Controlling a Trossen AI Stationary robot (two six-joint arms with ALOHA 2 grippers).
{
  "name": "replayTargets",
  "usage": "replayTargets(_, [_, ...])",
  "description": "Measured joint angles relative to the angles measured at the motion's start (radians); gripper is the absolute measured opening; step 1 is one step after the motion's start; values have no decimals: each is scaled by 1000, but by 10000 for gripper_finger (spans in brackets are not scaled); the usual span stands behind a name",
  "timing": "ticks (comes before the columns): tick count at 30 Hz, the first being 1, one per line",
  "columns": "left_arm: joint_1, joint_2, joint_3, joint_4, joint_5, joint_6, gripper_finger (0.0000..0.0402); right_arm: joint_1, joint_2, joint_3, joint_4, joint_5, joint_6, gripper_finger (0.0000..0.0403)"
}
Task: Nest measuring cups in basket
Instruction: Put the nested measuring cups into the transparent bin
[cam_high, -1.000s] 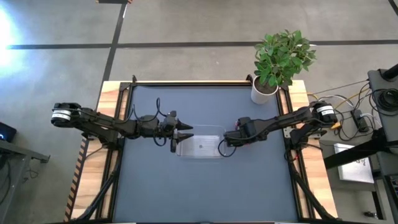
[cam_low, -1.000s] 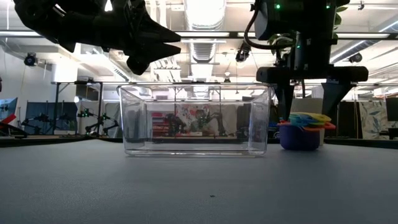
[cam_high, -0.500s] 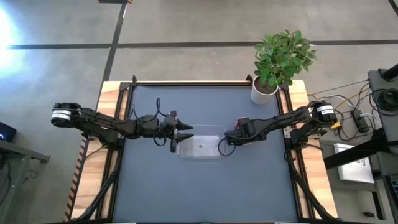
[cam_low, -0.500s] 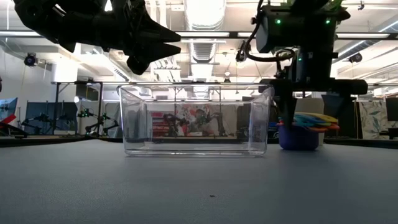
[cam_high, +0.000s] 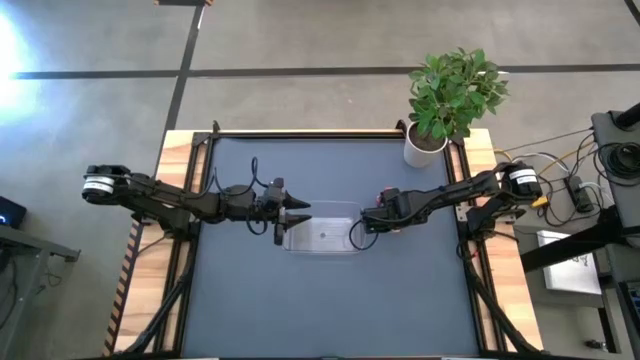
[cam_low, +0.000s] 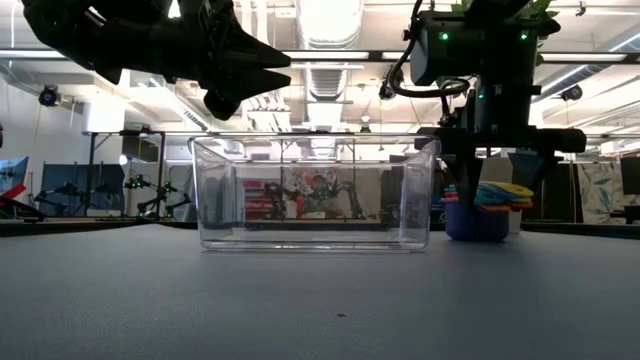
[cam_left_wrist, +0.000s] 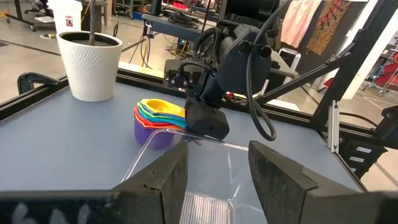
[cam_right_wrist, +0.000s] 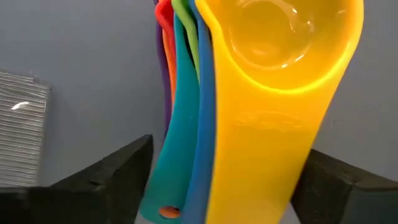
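Note:
The measuring cups (cam_left_wrist: 158, 115) are nested in one stack, purple at the bottom and yellow (cam_right_wrist: 273, 62) on top. The stack stands on the table just beyond the right end of the clear basket (cam_low: 315, 190), which is empty. My right gripper (cam_right_wrist: 227, 155) is open and low over the stack (cam_low: 480, 205), with one finger on each side of the fanned handles (cam_right_wrist: 186, 124). My left gripper (cam_left_wrist: 217, 180) hangs open above the basket's left end (cam_high: 290, 230). My right gripper comes at the stack's handles from above, its fingers (cam_right_wrist: 106, 174) astride them and lying along them. I cannot tell whether the fingers touch the handles. The stack rests on the table.
A white plant pot (cam_left_wrist: 90, 62) with a green plant (cam_high: 455, 90) stands at the table's far right corner, beyond the cups. The dark mat (cam_high: 320, 310) lies bare in front of the basket. Black rails frame the table's edges.
My right gripper has come down over the stack, so its fingers now reach beside the handles. The left arm and the basket have kept still.

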Motion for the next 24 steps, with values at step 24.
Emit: replayTargets(24, [0, 0, 0, 0, 1, 0, 152, 0, 0, 0, -11, -20, -212, 142])
